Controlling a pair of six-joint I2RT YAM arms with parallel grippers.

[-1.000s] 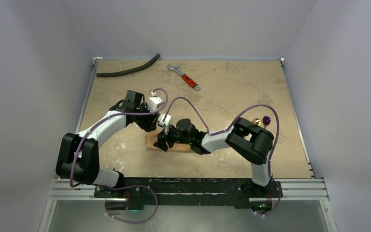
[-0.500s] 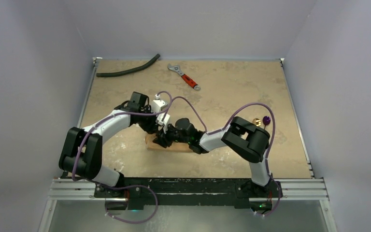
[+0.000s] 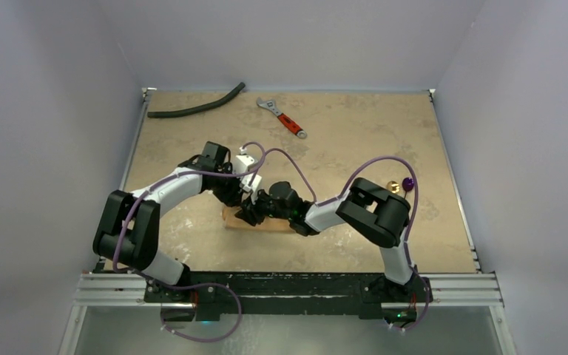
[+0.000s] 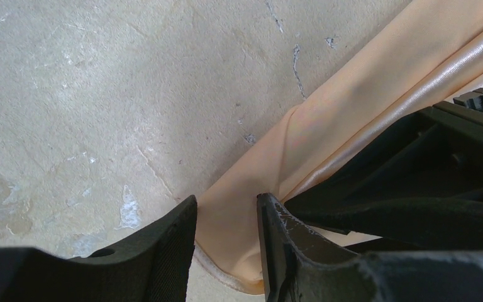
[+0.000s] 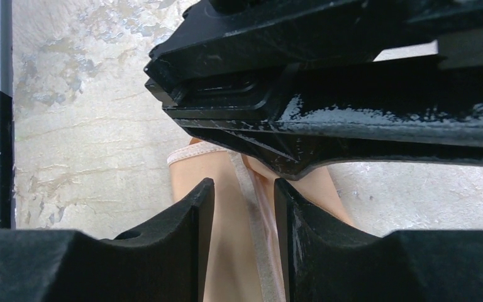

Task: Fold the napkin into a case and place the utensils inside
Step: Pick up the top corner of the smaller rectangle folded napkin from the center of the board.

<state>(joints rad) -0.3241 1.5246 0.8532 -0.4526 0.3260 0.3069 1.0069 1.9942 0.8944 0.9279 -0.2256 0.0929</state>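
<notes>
The peach-orange napkin (image 3: pixel 275 225) lies as a folded strip at the table's middle front, mostly under both wrists. My left gripper (image 3: pixel 241 203) and right gripper (image 3: pixel 251 214) meet at its left end. In the left wrist view the left gripper (image 4: pixel 226 206) stands open, its fingers astride the napkin's (image 4: pixel 327 119) corner, with the right gripper's black body (image 4: pixel 427 182) beside it. In the right wrist view the right gripper (image 5: pixel 244 187) stands open over the hemmed napkin (image 5: pixel 239 264), under the left gripper's body (image 5: pixel 327 94). The utensils (image 3: pixel 401 184), gold and purple, peek out behind the right elbow.
A curved black hose (image 3: pixel 196 103) lies at the back left. A red-handled wrench (image 3: pixel 282 118) lies at the back middle. Grey walls close in the table on three sides, and a metal rail (image 3: pixel 288 288) runs along the near edge.
My left arm has shifted only slightly at the napkin's left end, beside the right gripper. The right gripper's jaws have narrowed. The napkin has stayed put.
</notes>
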